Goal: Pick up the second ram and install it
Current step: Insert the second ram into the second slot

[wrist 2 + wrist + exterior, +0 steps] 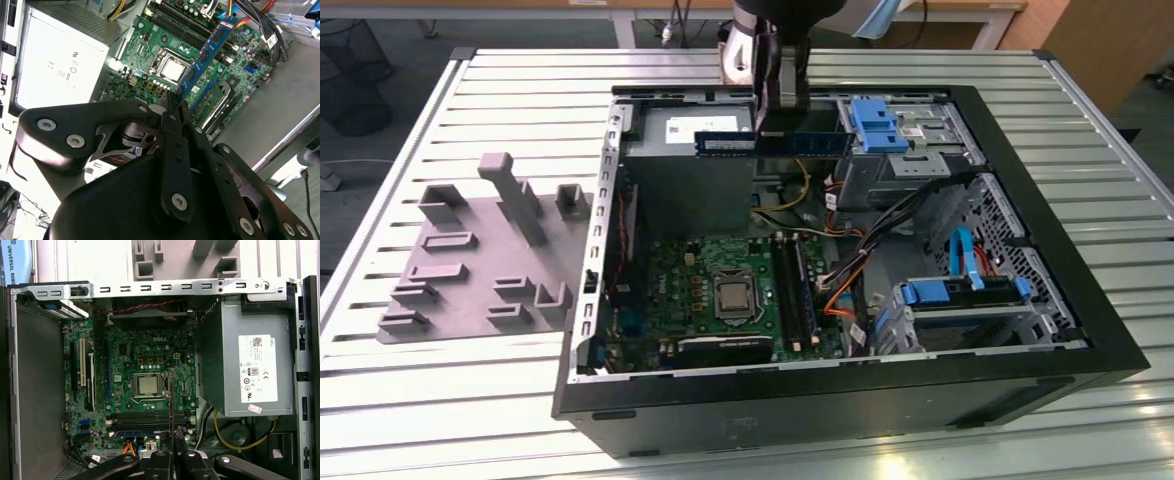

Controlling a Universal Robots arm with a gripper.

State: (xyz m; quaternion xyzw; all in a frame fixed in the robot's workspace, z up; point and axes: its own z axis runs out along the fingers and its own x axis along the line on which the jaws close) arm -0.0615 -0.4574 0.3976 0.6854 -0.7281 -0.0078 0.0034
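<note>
In the exterior view my gripper (781, 128) hangs over the open computer case, shut on the second ram (767, 143), a blue-green stick held level above the motherboard. In the second wrist view the ram (207, 52) sticks out from my gripper (172, 102) over the motherboard. In the first wrist view the ram (171, 405) is edge-on, a thin line running from my gripper (171, 454) past the processor. The long black memory slots (790, 285) (145, 419) lie below on the board, well apart from the held stick. A blue strip (135, 433) sits in the slot row nearest my gripper.
The black case (1107, 330) lies open on a slatted metal table. The grey power supply (250, 370) fills one corner of the case. Drive cages with blue clips (961, 292) and orange cables (843, 290) crowd the exterior view's right. Grey holder blocks (480, 260) stand outside at its left.
</note>
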